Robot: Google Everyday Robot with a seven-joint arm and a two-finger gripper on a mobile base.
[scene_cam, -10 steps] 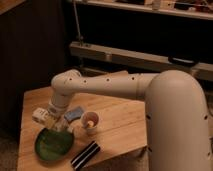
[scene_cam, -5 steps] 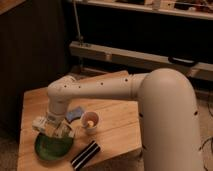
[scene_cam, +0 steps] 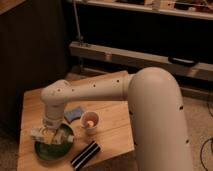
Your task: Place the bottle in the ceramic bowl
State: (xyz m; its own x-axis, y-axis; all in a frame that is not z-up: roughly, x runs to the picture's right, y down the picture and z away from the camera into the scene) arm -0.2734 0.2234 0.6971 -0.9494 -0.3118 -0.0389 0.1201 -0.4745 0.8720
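The ceramic bowl [scene_cam: 52, 148] is a wide, glossy green dish at the front left of the wooden table [scene_cam: 112, 127]. My gripper [scene_cam: 46, 133] hangs from the white arm right over the bowl's far-left part. It is open at the bottle [scene_cam: 61, 134], a slim pale piece with a yellowish tint that shows roughly sideways across the bowl. Whether the bottle touches the bowl cannot be told. The gripper hides part of the bowl.
A small white cup [scene_cam: 90, 121] stands just right of the bowl. A blue sponge [scene_cam: 74, 114] lies behind it. A black ribbed bar [scene_cam: 85, 155] lies at the table's front edge. A dark cabinet and a metal rail stand behind the table.
The gripper with the bottle has come down and slightly nearer, from above the bowl's far-left edge to low over the bowl, and has opened. The cup, sponge and bar have not moved.
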